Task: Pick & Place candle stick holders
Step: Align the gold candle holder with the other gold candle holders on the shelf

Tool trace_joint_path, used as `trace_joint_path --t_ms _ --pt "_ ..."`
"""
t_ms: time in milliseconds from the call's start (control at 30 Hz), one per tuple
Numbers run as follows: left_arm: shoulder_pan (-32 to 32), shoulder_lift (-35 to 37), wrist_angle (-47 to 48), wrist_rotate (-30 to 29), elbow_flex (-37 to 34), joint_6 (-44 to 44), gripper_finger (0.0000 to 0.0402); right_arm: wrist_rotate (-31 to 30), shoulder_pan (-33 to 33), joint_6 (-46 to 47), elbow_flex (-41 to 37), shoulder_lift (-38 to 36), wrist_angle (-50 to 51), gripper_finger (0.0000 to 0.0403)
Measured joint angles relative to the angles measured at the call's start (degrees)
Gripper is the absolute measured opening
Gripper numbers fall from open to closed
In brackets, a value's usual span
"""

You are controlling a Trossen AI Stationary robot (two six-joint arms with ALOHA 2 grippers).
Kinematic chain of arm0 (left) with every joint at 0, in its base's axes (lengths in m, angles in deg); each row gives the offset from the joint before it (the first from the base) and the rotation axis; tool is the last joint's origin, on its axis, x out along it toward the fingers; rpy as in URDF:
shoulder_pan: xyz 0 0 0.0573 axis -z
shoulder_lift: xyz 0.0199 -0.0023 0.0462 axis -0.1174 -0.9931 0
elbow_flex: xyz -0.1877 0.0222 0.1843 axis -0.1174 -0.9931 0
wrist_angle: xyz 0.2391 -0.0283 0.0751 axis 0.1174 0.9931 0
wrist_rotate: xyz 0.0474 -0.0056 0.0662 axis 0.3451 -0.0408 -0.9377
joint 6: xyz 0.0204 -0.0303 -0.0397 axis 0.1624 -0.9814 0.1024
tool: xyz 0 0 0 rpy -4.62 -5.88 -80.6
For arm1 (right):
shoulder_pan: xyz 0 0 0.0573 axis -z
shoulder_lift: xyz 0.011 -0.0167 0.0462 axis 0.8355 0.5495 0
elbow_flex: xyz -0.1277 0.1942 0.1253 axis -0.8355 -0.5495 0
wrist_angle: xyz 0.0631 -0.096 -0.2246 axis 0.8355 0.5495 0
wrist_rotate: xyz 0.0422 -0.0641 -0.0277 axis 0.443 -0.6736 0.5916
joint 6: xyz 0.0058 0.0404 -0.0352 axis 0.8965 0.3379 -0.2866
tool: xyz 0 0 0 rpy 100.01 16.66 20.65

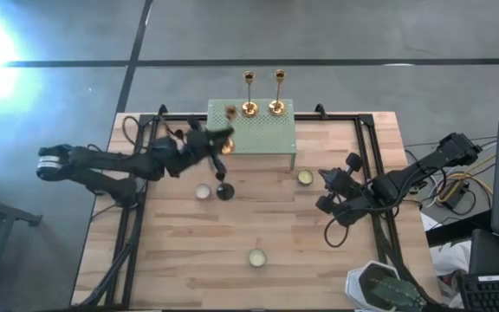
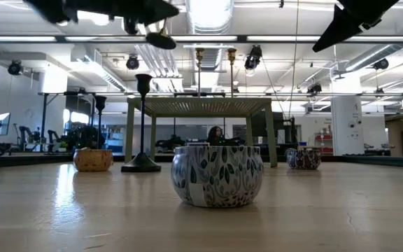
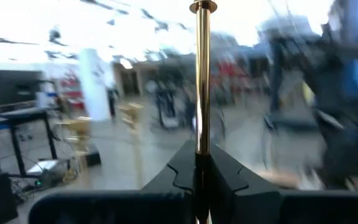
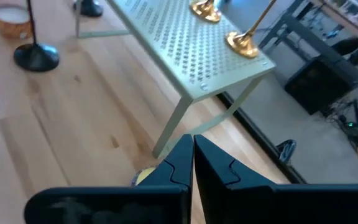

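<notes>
My left gripper [image 1: 219, 143] is shut on a shiny gold candle stick holder [image 3: 202, 74], held high over the near left part of the green perforated stand [image 1: 251, 130]. Two more gold holders [image 1: 249, 106] [image 1: 276, 106] stand on their round bases at the stand's far edge. A black holder [image 1: 224, 191] stands on the table in front of the stand. A second black one [image 2: 100, 105] shows farther back in the low view. My right gripper [image 1: 329, 189] is shut and empty over the table, right of the stand; it also shows in its own wrist view [image 4: 192, 146]. My left gripper pinches the gold holder's slim stem [image 3: 201, 146] between its two fingers. The fingers come about level from the table's left and lie across the stem. The holder is roughly upright and lifted clear, and its round base [image 2: 161, 40] hangs well above the stand's top.
Three small tins sit on the wooden table: one beside the black holder [image 1: 203, 191], one by the stand's near right leg [image 1: 305, 177], one near the front [image 1: 256, 257]. A patterned container [image 1: 379, 284] stands at the near right corner. A black frame rims the table.
</notes>
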Motion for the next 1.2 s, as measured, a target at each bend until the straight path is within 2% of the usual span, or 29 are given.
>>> trace_joint_path --t_ms 100,233,400,600,800,967,1200 --pt "-5.41 -0.61 -7.79 4.69 -3.6 -2.37 0.0017 -2.36 0.0 0.0 0.0 0.0 -0.1 0.0008" --pt "-11.06 -2.56 -8.46 7.86 -4.76 -4.96 0.0017 -6.9 0.0 0.0 0.0 0.0 -0.16 0.0008" --pt "-15.31 -6.62 -8.6 8.55 -3.37 -4.22 0.0017 -11.68 0.0 -0.02 0.0 0.0 -0.11 0.0008" --pt "-21.07 -12.56 -12.08 12.67 -1.25 -4.13 0.0017 -13.53 0.0 -0.04 0.0 0.0 -0.03 0.0008" --pt "-27.44 -17.08 -18.9 18.97 -1.18 -10.21 0.0017 -13.53 0.0 -0.24 0.0 0.02 0.14 0.0008" --pt "-29.26 -20.0 -23.65 20.58 -1.2 -12.56 0.0017 -13.53 0.0 -0.28 0.0 0.02 0.14 0.0008" --pt "-29.55 -24.77 -26.85 20.61 -0.32 -11.15 0.0017 -13.51 0.0 -0.31 -0.09 0.02 0.19 0.0008"
